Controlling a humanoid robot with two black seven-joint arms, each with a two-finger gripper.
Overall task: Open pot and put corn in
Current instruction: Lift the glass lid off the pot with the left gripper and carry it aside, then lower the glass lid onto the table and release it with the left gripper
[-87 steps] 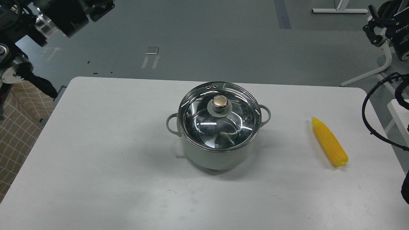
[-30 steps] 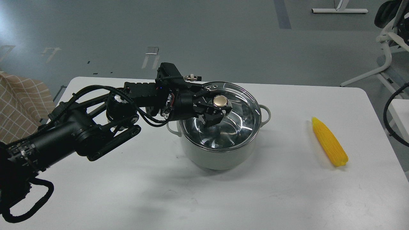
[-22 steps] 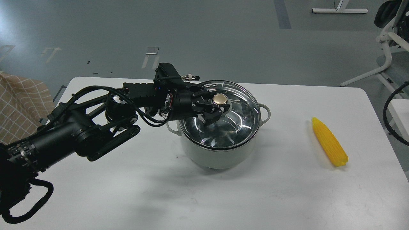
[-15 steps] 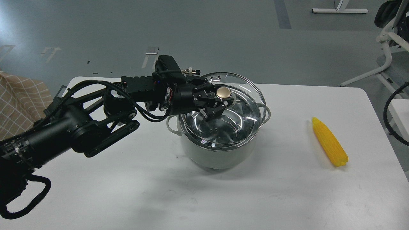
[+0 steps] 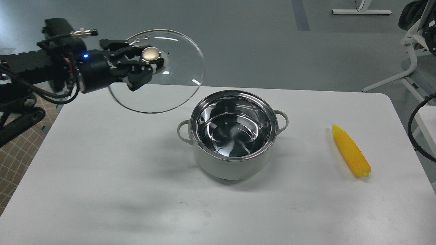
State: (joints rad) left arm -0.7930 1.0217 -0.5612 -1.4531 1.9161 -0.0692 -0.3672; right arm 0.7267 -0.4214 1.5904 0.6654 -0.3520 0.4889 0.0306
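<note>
In the upper left of the frame, my left end effector (image 5: 147, 63) is clamped on the gold knob (image 5: 150, 53) of the glass lid (image 5: 177, 78), one finger on either side of the knob. The lid hangs in the air, tilted, well clear of the tabletop (image 5: 102, 163), its lower edge above the tabletop's far left part and its upper half against the grey floor behind. A small blue light glows on the black wrist just left of the fingers.

Right of the lid and lower, at the middle of the frame, the pot (image 5: 233, 134) stands upright on the tabletop, uncovered, its shiny steel inside showing only reflections. Its two loop handles stick out to left and right.

Further right, well apart from the pot, the corn (image 5: 351, 150) lies flat near the tabletop's right edge, its pointed tip toward the far side.

My right end effector is out of the frame.
</note>
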